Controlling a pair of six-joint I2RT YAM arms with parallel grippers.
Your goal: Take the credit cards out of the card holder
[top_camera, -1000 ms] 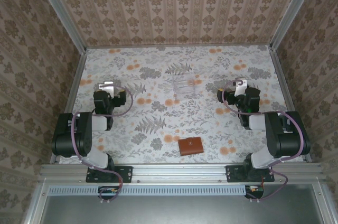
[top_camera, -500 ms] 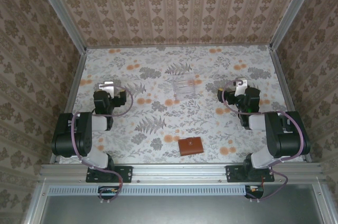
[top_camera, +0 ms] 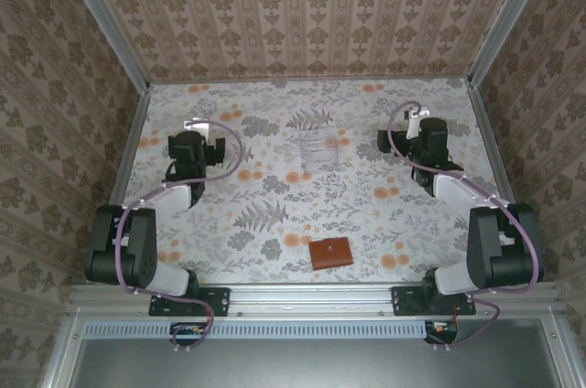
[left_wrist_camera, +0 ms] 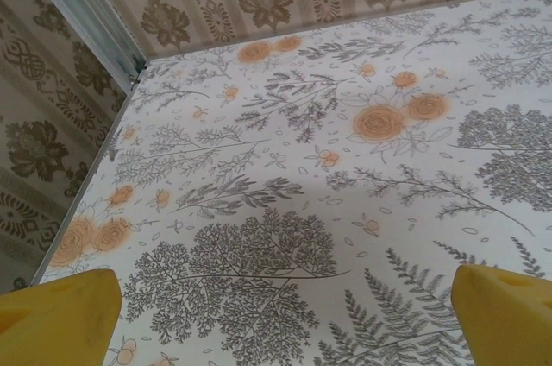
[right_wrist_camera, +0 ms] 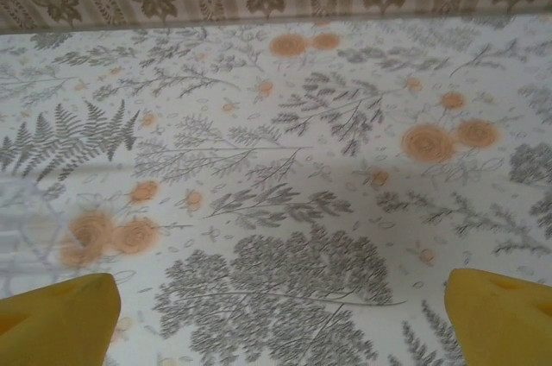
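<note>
Nearer the base rail than both end effectors, between the arm bases, the card holder [top_camera: 330,252] lies shut on the desk [top_camera: 275,214]. Left end effector [left_wrist_camera: 285,314] and right end effector [right_wrist_camera: 280,314] gape wide, empty. It looks like light, floppy leather that may slide, so pin one flap and lift an edge.

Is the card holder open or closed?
Closed: the card holder lies flat, a single brown rectangle with no inner lining showing.

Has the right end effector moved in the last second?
Yes. The right end effector has shifted toward the back wall, still roughly level with the clear tray.
</note>
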